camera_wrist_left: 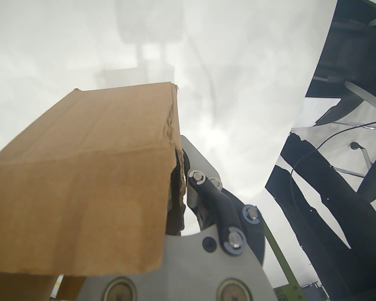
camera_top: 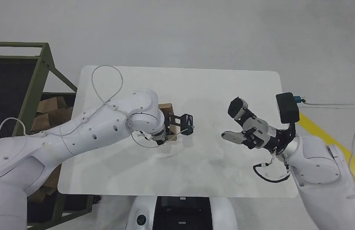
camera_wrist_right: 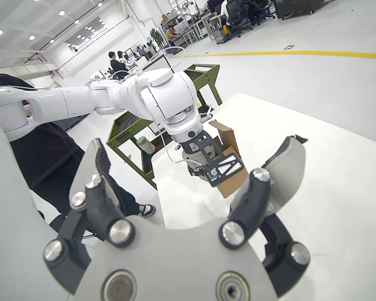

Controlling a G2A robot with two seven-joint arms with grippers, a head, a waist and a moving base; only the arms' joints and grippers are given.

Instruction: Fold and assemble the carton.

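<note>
A small brown carton (camera_top: 168,109) stands left of the table's middle, with one flap raised (camera_wrist_right: 225,133). My left gripper (camera_top: 164,135) comes down on it from above and is shut on the carton (camera_wrist_left: 81,173). One grey finger (camera_wrist_left: 191,155) presses against its torn corner edge, and the cardboard hides the other. My right gripper (camera_top: 230,121) hovers above the table to the right of the carton, well apart from it. It is open, its fingers (camera_wrist_right: 100,158) spread wide with nothing between them, and it faces the carton (camera_wrist_right: 230,184).
The white table (camera_top: 223,167) is bare around the carton and under the right gripper. A green metal rack (camera_top: 48,69) stands just off the table's left edge, with flat cardboard pieces (camera_top: 48,109) stacked in it.
</note>
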